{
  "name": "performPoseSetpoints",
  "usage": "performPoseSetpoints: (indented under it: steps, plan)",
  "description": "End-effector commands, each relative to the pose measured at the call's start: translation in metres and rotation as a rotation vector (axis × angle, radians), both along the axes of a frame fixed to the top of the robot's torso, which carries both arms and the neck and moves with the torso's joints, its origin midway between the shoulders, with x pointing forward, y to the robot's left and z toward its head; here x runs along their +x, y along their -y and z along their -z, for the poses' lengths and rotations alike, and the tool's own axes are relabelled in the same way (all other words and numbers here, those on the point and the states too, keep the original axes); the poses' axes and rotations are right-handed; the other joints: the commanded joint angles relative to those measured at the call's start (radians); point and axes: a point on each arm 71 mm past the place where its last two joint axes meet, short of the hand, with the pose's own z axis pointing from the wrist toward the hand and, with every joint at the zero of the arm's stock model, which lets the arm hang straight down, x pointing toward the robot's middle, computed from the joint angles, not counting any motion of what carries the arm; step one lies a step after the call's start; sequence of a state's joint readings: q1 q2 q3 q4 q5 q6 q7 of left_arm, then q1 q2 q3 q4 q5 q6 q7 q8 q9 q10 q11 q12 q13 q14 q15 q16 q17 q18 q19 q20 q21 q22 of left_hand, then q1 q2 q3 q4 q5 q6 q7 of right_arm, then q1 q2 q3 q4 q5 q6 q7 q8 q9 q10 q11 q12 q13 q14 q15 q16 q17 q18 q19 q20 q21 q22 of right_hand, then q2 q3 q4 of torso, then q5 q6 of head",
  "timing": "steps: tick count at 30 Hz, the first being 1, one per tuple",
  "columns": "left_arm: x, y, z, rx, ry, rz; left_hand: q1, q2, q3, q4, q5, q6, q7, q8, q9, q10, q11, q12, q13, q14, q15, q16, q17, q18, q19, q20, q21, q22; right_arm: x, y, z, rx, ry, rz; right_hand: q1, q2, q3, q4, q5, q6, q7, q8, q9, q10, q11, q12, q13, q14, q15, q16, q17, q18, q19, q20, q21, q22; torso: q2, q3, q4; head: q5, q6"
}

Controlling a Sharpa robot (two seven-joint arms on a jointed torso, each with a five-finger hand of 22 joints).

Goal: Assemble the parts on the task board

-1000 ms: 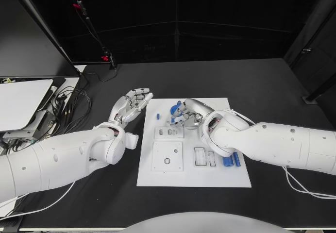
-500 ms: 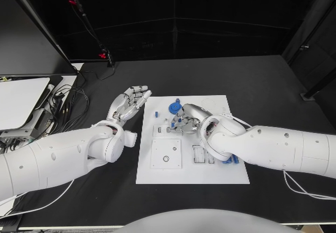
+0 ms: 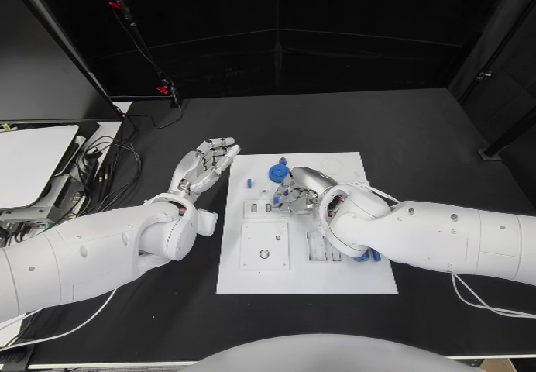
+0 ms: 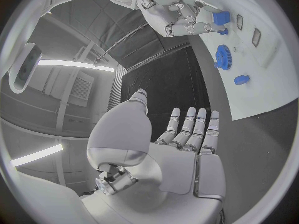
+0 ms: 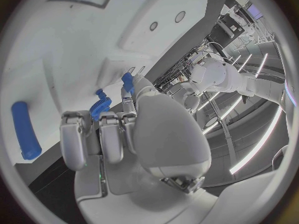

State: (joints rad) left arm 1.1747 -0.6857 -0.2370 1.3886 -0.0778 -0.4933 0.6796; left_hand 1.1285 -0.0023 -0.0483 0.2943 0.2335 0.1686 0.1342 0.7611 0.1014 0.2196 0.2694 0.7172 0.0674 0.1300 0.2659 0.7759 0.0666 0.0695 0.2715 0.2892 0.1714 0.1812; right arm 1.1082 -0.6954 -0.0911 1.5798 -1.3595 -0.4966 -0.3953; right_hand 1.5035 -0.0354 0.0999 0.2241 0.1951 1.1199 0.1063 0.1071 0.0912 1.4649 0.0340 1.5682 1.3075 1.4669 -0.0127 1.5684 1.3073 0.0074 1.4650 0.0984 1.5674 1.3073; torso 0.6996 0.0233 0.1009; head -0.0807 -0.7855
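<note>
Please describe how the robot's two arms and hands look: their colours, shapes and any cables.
Both arms are thick, rounded, glossy white shells. The left hand and the right hand are white and silver with many jointed fingers and pale pads. A thin white cable loops beneath the right arm.

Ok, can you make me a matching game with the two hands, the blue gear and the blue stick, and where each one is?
Things:
1. left hand
2. right hand
3. blue gear
4. blue stick

Places:
A. on the task board, tucked by the right arm
B. over the black table, beside the board
C. over the board
D. on the board, near its far edge

Pairs: 1-B, 2-C, 3-D, 4-A
</note>
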Motion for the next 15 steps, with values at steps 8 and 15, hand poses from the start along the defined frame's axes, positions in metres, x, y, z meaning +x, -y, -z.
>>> performPoseSetpoints:
  steps: [8,15]
  plan:
    - [-0.0046,0.0017,-0.0179,-0.072,0.242,0.032,0.002,0.008,-0.002,-0.001,0.004,-0.002,0.166,0.004,-0.002,-0.006,0.001,0.007,-0.001,-0.001,0.005,0.007,-0.001,0.017,-0.007,-0.001,0.007,0.002,-0.0007,-0.0009,0.0012,-0.028,-0.016,-0.025,-0.008,0.002,-0.004,-0.006,-0.002,0.007,-0.001,-0.008,0.0,0.106,0.011,0.003,0.263,0.104,0.006,0.002,0.264,-0.007,0.106,0.003,0.003,0.263,-0.001,0.0002,-0.0003,-0.004,-0.005]
    - [-0.0044,0.0017,-0.0178,-0.072,0.242,0.033,0.002,0.008,-0.002,-0.001,0.004,-0.002,0.166,0.004,-0.002,-0.006,0.001,0.007,-0.001,-0.001,0.005,0.007,-0.001,0.017,-0.007,-0.001,0.007,0.002,-0.0008,-0.0022,0.0021,-0.034,-0.024,-0.033,-0.011,-0.001,-0.006,-0.007,-0.004,0.002,0.0,-0.013,-0.002,0.106,0.012,0.003,0.263,0.104,0.006,0.002,0.264,-0.007,0.106,0.003,0.003,0.263,0.0,0.0004,0.0004,-0.007,-0.006]
